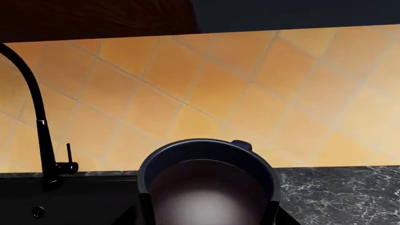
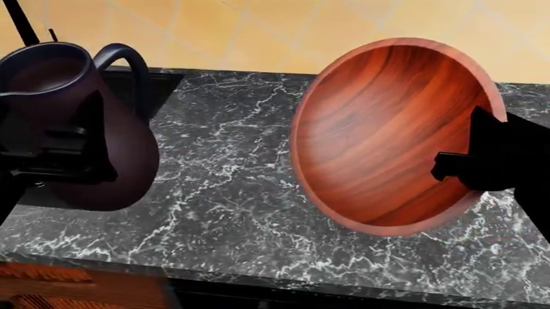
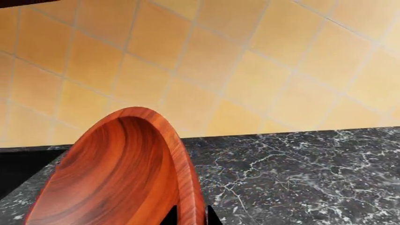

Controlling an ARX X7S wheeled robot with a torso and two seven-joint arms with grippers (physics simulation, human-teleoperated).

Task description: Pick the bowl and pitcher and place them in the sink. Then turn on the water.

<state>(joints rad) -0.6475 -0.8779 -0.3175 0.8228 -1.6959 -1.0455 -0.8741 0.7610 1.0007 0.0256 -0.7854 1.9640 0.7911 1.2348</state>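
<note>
The dark brown-purple pitcher [image 2: 94,129] hangs upright above the counter's left end, at the sink's [image 2: 159,87] near edge, with my left gripper [image 2: 60,151] shut on its belly. The left wrist view looks into its mouth [image 1: 209,180]. My right gripper [image 2: 468,167] is shut on the rim of the reddish wooden bowl [image 2: 387,129], which is lifted and tipped on edge with its hollow facing left. In the right wrist view the bowl's rim [image 3: 187,187] runs between the two black fingertips [image 3: 170,216]. No water shows at the black faucet [image 1: 37,117].
Black-and-white marbled counter [image 2: 232,199] spans the view below both objects. An orange tiled wall [image 2: 284,26] rises behind. The faucet's small lever [image 1: 69,157] stands beside its base. The black basin [image 1: 69,201] lies behind the pitcher.
</note>
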